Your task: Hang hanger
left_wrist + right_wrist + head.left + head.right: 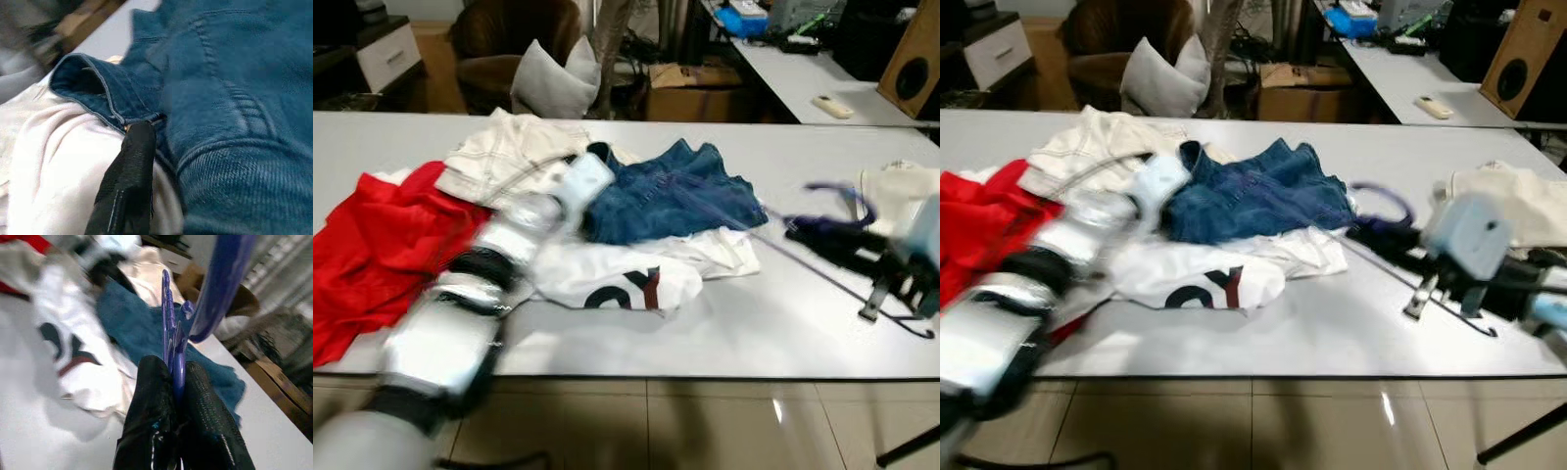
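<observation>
Purple hanger (172, 340) is pinched in the right gripper (178, 382) above the table (724, 333), ready for clothing; left gripper (132, 161) probes the jeans (671, 201), grip unclear

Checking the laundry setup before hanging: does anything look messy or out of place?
Yes. Clothes lie crumpled in a heap on the white table: a red garment, a blue denim piece, a white printed shirt. The right gripper holds a purple hanger with nothing on it.
</observation>
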`<state>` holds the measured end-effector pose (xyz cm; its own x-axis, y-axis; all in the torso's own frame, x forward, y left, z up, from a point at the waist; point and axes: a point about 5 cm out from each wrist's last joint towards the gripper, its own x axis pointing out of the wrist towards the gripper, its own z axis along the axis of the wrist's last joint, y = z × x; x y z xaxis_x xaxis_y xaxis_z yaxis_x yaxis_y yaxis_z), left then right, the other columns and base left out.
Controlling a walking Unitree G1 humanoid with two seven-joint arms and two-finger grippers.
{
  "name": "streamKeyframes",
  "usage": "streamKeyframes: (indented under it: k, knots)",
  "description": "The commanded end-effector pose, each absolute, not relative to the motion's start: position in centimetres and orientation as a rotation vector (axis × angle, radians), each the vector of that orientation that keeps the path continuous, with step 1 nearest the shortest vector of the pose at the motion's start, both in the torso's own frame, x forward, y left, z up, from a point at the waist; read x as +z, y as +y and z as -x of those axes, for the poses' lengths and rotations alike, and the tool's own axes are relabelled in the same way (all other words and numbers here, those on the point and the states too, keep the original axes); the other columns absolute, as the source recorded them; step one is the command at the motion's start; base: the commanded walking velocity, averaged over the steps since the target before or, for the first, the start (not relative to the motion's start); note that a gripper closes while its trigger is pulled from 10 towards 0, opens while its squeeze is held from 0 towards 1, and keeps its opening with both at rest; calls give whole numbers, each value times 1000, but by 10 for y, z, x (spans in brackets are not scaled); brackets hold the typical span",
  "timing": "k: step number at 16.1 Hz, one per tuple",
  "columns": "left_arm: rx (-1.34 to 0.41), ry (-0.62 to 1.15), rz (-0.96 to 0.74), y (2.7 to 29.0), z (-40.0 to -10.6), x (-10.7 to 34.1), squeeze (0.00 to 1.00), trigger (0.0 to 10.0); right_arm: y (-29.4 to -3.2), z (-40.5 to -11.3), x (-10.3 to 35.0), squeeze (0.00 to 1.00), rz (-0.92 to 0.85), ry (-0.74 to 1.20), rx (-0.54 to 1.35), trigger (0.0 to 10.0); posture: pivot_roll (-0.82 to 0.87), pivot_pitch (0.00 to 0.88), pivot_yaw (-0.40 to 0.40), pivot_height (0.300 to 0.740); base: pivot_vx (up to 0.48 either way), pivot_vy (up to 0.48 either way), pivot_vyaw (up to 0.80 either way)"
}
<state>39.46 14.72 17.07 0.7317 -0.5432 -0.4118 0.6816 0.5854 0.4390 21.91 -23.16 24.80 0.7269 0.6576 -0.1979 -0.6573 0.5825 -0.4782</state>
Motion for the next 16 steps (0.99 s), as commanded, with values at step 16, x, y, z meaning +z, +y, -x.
streamKeyframes:
  k: [16]
  knots:
    - [-808,99,-1036,198,-320,198,1000,10000,-199,-248,219,0,157,-3,469,10000,-163,0,4,740,0,0,0]
